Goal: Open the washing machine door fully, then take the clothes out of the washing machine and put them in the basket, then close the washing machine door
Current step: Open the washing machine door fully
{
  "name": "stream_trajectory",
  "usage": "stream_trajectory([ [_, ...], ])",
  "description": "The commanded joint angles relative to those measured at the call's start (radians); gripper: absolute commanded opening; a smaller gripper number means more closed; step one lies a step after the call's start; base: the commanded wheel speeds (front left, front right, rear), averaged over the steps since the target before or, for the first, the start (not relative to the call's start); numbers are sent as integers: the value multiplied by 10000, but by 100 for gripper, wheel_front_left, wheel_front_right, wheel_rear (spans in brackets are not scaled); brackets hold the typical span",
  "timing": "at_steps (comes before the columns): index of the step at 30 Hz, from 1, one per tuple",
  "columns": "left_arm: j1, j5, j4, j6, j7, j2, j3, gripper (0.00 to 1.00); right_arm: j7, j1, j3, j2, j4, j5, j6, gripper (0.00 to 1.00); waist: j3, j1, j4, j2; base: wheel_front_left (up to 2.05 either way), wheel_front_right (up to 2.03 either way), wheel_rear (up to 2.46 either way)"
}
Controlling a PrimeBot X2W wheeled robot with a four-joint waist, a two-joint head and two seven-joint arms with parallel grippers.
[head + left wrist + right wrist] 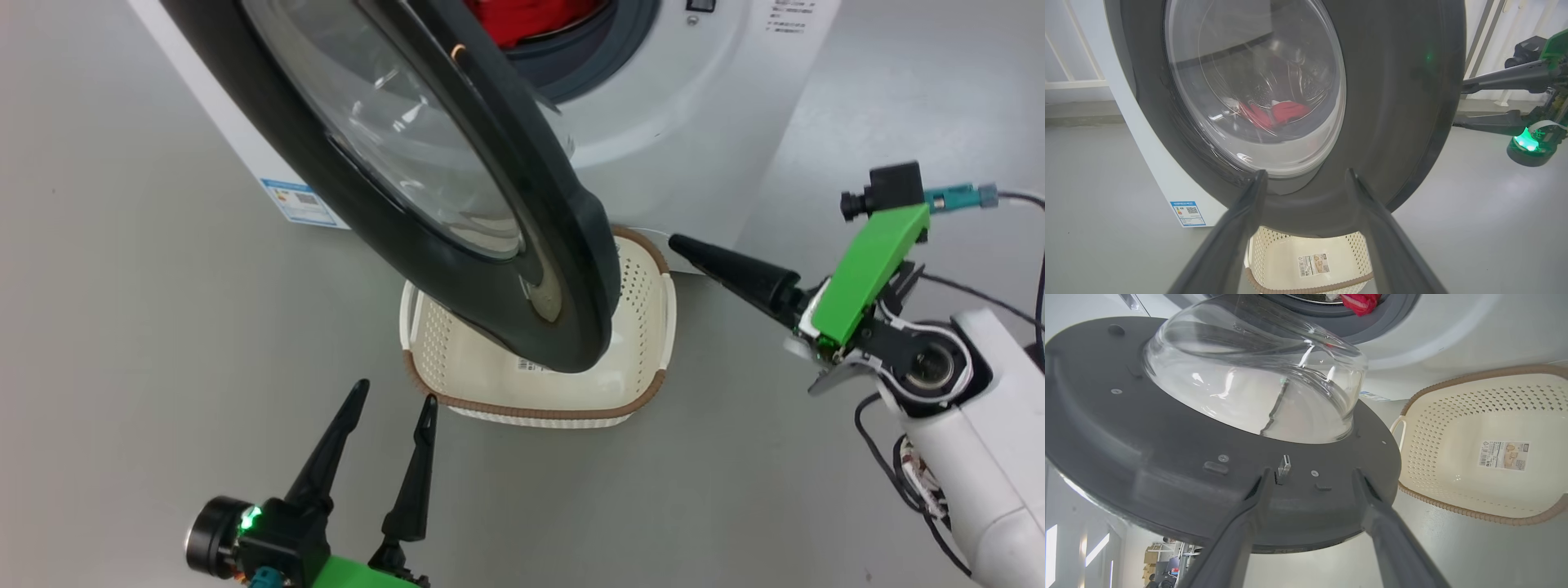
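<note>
While the door point(571, 245) hangs half-open above the basket point(531, 408), the right tool point(1310, 475) is spread wide and empty, with the door's free edge just off its tips at ten o'clock. The left tool point(397, 392), also wide and empty, faces the outer glass at eleven o'clock. I'd say the right arm is nearer. The clothes point(531, 20) sit inside the washing machine point(653, 122), at twelve o'clock.

A grey floor point(122, 327) spreads wide, a white railing point(1073, 84) beyond.
</note>
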Motion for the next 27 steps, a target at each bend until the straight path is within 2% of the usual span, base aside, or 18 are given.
stream_trajectory([
  [1,51,93,-175,-68,-120,77,413,100,-170,309,26,0,-307,-114,77,100,-152,0,-236,0,0,0,0],
  [16,276,169,-55,-149,-120,77,974,100,-1089,2131,149,-121,-658,-209,77,100,-469,0,-963,0,0,0,0],
  [27,520,201,26,-199,-120,77,1149,100,-2496,3456,121,-589,-960,-655,77,100,-707,0,-1186,0,0,0,0],
])
